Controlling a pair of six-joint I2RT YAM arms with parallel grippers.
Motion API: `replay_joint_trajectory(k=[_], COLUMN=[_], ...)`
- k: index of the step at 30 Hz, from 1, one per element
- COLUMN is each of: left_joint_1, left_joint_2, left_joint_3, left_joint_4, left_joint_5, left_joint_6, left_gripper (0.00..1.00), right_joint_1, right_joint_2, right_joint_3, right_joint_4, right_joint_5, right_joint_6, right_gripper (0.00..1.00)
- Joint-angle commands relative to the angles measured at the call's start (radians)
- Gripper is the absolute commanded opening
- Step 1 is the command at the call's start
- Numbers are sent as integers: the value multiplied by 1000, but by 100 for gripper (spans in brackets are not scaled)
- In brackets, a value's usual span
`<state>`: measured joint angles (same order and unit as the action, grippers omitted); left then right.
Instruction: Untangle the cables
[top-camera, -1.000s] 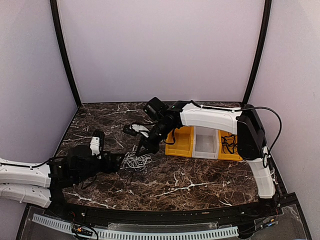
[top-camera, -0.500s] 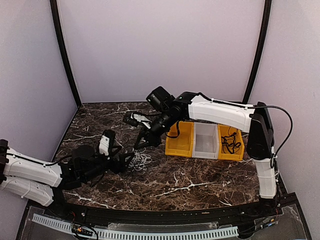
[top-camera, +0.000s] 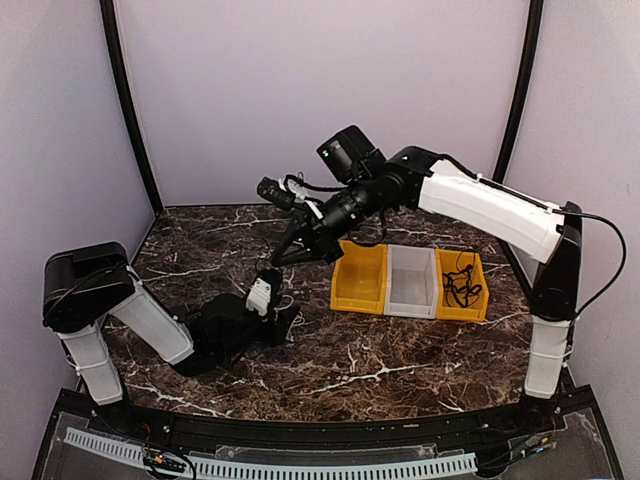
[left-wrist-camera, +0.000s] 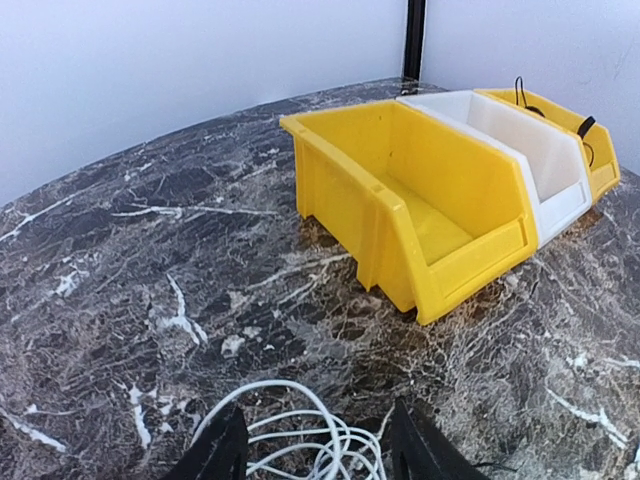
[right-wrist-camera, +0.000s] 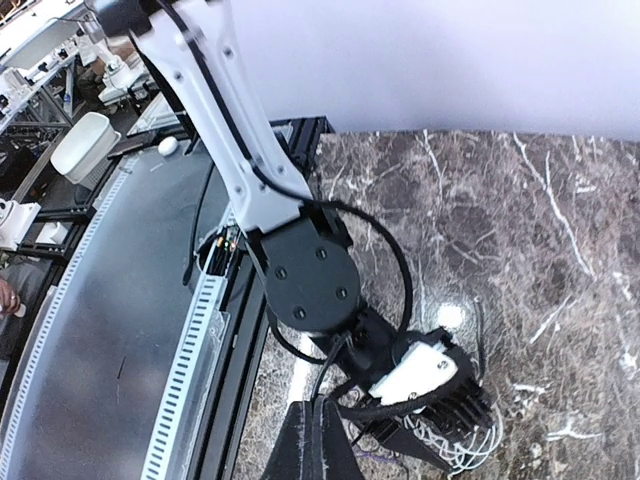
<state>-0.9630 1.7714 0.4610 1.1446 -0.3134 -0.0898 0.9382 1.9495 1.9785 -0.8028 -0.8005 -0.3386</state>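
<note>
My left fingers (top-camera: 275, 310) hover low over the dark marble worktop (left-wrist-camera: 150, 250), half open. Between them lie several loops of white cable (left-wrist-camera: 300, 430), stacked on each other, and the rest of the clump runs out of the left wrist view below them.

My right fingers (right-wrist-camera: 315, 445) hang high above that spot, pointing down at my left wrist. They look closed to a point. I cannot tell if a thin strand is pinched in them.

Near the clump stands a row of 3 bins. The closest is a yellow bin (left-wrist-camera: 420, 200) with nothing in it, and the far bin holds a black cable (top-camera: 458, 285).

The risks, as I judge them:
- If the left fingers close now, they would likely catch several loops at once, and a pull would tighten the tangle instead of opening it.
- The overhead view hides most of the clump under my left wrist, so I could pick the wrong strand.
- A straight drop of the right arm could hit my left wrist.
- A dragged loop could snag on the yellow bin's front lip and shift it.
</note>
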Motion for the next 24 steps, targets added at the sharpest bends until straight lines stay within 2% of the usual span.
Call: replay_joint_trajectory(k=[1, 4, 9, 14, 24], left_joint_1=[-2, -2, -2, -2, -3], left_joint_2=[81, 121, 162, 142, 19], left_joint_3=[16, 13, 2, -8, 5], left_joint_4=[112, 132, 157, 176, 72], left_joint_5=[0, -4, -4, 23, 54], left_joint_6=[-25, -46, -73, -82, -83], left_gripper=[50, 49, 49, 49, 52], right_joint_1=[-50, -88, -143, -210, -395], right_joint_2=[-70, -97, -178, -245, -394], right_joint_3=[106, 166, 206, 167, 50], right_joint_4=[-9, -17, -14, -13, 41], right_joint_5=[-77, -87, -16, 23, 40], right_joint_6=[-16, -16, -56, -66, -49], right_gripper=[0, 0, 0, 0, 0])
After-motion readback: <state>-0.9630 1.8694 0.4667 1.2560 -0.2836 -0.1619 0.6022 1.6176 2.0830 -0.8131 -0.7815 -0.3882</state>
